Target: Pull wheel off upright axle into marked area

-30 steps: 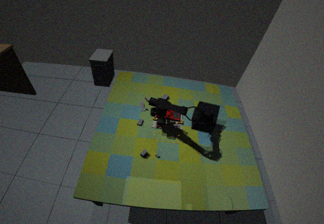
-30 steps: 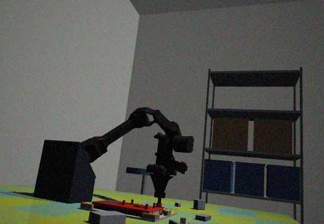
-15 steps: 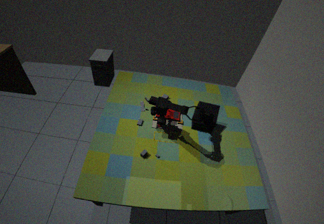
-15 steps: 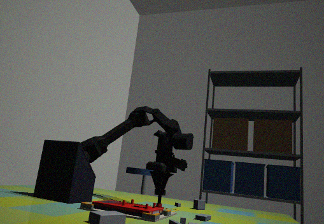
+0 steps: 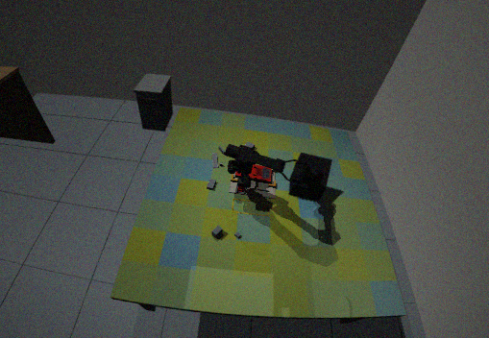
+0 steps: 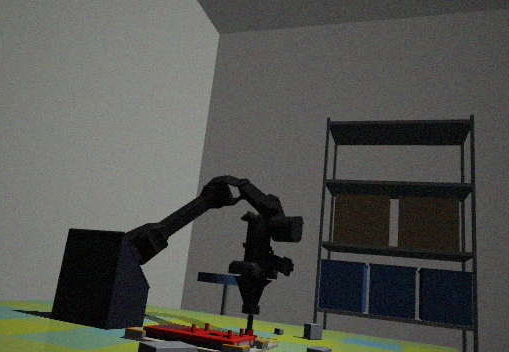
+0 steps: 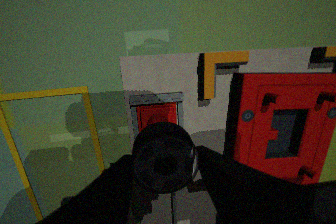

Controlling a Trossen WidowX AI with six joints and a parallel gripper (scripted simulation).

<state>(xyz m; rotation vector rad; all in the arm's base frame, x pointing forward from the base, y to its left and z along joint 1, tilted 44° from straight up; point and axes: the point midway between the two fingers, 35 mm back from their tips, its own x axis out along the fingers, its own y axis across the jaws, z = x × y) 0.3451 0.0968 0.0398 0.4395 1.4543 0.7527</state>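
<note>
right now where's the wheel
In the wrist view the wheel sits low in the middle, gripped between the fingers, just below the small red base, with the yellow-framed area to its left.

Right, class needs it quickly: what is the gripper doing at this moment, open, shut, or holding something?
Gripper: shut on the wheel.
</note>
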